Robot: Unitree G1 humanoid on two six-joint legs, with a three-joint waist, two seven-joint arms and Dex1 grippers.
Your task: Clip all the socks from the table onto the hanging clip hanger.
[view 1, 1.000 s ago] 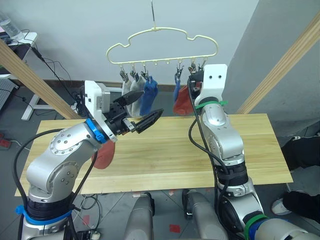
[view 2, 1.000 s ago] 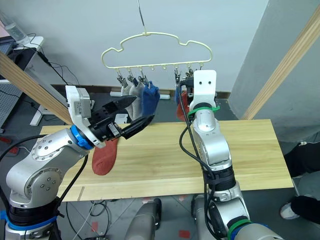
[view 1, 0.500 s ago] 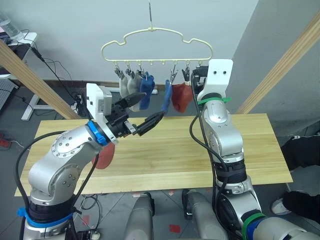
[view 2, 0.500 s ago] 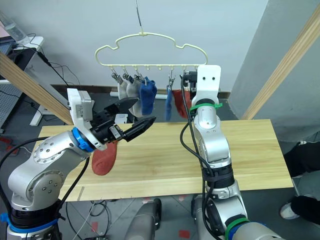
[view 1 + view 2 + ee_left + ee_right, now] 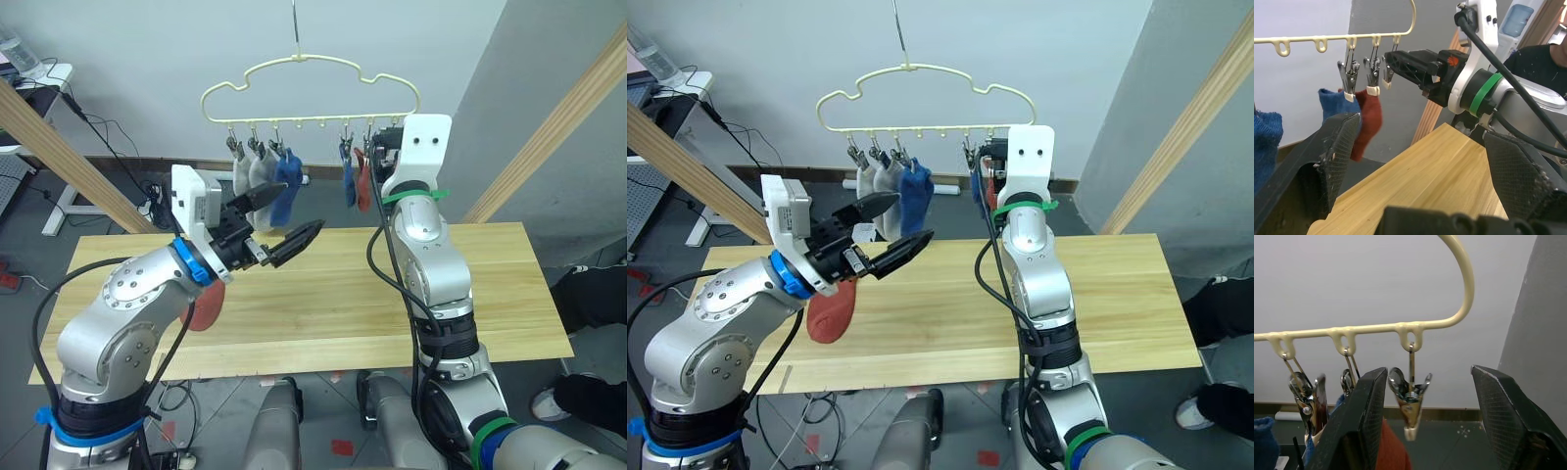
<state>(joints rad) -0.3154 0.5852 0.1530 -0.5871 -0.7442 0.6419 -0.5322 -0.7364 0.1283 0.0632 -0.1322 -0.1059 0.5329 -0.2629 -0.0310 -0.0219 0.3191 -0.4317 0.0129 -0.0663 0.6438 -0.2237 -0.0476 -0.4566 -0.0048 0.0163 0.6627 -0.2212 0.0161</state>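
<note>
Socks hang clipped on the clip hanger point(image 5: 312, 90) at upper centre; one rust-red sock point(image 5: 204, 308) lies on the worktop point(image 5: 323, 304), half hidden behind the left arm. Left gripper point(image 5: 284, 221) and right gripper point(image 5: 1425, 426) both have fingers spread, empty.

Most of the rust-red sock point(image 5: 831, 315) lying on the desk point(image 5: 950, 313) was hidden behind the left arm. The right claw point(image 5: 384, 147) was largely screened by its white wrist housing. The clipped rust-red sock point(image 5: 1392, 453) was partly hidden by the right arm, and the hook point(image 5: 898, 29) of the clip hanger point(image 5: 921, 70) was cropped.
</note>
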